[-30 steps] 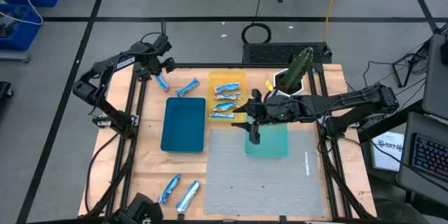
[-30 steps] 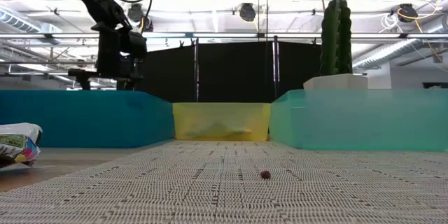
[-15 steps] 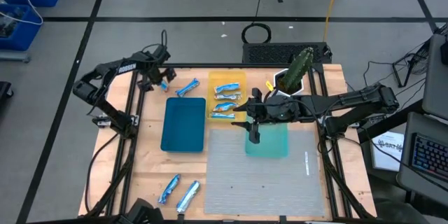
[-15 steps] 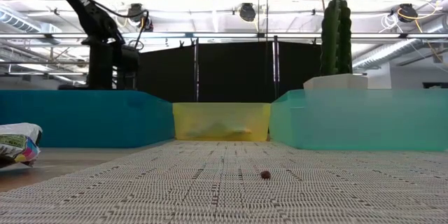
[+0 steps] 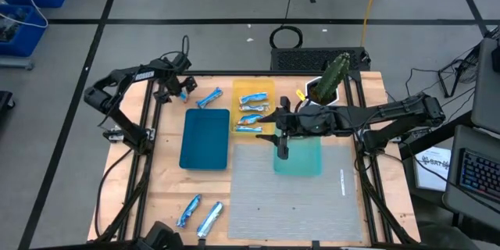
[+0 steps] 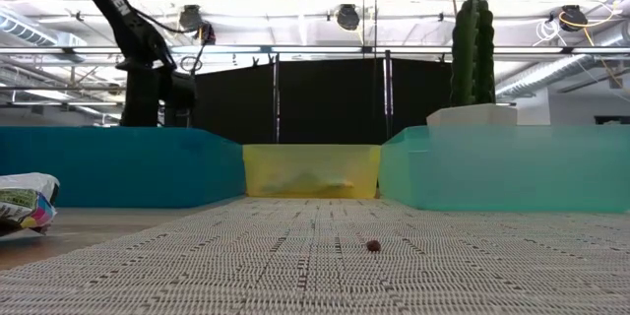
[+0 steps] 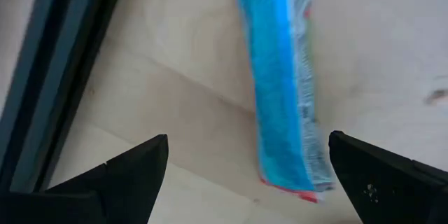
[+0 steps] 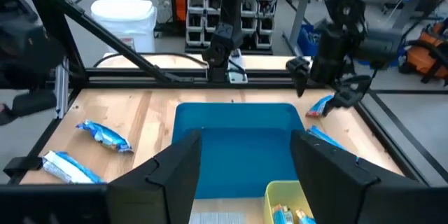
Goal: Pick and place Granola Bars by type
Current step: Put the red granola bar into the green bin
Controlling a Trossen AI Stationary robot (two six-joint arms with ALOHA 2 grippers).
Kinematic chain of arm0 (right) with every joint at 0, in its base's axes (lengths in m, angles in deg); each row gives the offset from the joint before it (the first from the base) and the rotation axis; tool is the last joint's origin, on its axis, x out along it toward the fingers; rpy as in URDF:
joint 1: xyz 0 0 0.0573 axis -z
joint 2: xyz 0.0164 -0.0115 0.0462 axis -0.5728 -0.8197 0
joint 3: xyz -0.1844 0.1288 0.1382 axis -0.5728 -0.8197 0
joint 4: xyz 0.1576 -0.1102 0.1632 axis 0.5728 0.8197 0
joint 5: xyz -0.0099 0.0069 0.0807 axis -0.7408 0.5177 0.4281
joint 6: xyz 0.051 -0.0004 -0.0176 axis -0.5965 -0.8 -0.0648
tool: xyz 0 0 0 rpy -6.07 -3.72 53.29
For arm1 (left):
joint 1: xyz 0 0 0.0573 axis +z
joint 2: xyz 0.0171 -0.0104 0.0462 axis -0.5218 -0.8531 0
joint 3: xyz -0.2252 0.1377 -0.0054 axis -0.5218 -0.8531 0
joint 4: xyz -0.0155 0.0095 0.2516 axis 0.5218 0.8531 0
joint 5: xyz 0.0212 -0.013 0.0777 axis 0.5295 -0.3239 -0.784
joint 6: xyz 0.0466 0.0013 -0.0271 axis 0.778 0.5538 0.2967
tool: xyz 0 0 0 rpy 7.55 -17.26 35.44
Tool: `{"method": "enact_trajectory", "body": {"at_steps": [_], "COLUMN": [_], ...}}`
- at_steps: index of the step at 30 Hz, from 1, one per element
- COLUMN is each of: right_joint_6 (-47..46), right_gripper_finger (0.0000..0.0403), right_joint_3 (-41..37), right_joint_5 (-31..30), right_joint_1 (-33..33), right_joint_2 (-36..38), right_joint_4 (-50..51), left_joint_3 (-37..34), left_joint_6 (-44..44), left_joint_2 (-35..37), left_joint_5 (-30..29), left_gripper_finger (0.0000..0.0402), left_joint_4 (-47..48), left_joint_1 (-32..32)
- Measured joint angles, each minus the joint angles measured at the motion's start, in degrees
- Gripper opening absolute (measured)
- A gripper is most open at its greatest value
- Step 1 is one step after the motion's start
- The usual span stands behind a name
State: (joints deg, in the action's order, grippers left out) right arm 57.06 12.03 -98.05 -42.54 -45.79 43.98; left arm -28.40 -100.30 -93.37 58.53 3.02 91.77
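White lettering runs along the left arm's upper link, but I can't make it out cleanly from here, and the print on the wrappers is too small to read. The left gripper (image 5: 176, 90) is reaching down at the far left corner of the wooden table (image 5: 164, 187), its fingers (image 7: 119, 182) spread wide on either side of a blue granola bar (image 7: 283, 98) lying flat on the wood, not gripping it. Another blue bar (image 5: 208, 98) lies just beside it, near the blue tray (image 5: 205, 138). Several more blue-and-white bars (image 5: 251, 111) sit in the yellow tray (image 5: 254, 87), and two bars (image 5: 199, 214) rest at the near left edge of the table. The right arm stretches in level from the right, its gripper (image 5: 282, 150) hanging over the edge of the teal tray (image 5: 308, 160), jaws parted with nothing between them. A tall green cactus (image 5: 332, 76) stands at the far right corner.
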Motion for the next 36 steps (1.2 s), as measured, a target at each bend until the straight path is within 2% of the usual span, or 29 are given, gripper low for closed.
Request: {"method": "enact_trajectory", "body": {"at_steps": [4,10,24,27,36], "right_joint_6": [0.24,0.24,0.22,0.22,0.2], "right_gripper_finger": [0.0212,0.0212,0.0212,0.021,0.0204], "right_joint_3": [0.0,0.0,0.0,0.0,0.0], "right_joint_5": [0.04,0.2,0.22,0.22,0.24], "right_joint_1": [0.0,0.0,0.0,0.0,0.0], "right_joint_2": [0.0,0.0,0.0,0.0,0.0], "right_joint_4": [-1.03,-1.01,-1.01,-1.02,-1.05], "left_joint_3": [0.05,0.13,0.09,0.08,0.02], "left_joint_6": [0.65,0.19,0.17,-0.58,-0.92], "left_joint_2": [-2.97,-3.3,-3.3,-3.3,-3.36], "left_joint_5": [2.4,0.39,0.64,1.03,1.24], "left_gripper_finger": [0.0394,0.0394,0.0389,0.0361,0.0237], "left_joint_4": [-0.57,-1.12,-1.33,-1.36,-1.18], "left_joint_1": [-0.59,-2.38,-2.38,-2.38,-2.39]}}
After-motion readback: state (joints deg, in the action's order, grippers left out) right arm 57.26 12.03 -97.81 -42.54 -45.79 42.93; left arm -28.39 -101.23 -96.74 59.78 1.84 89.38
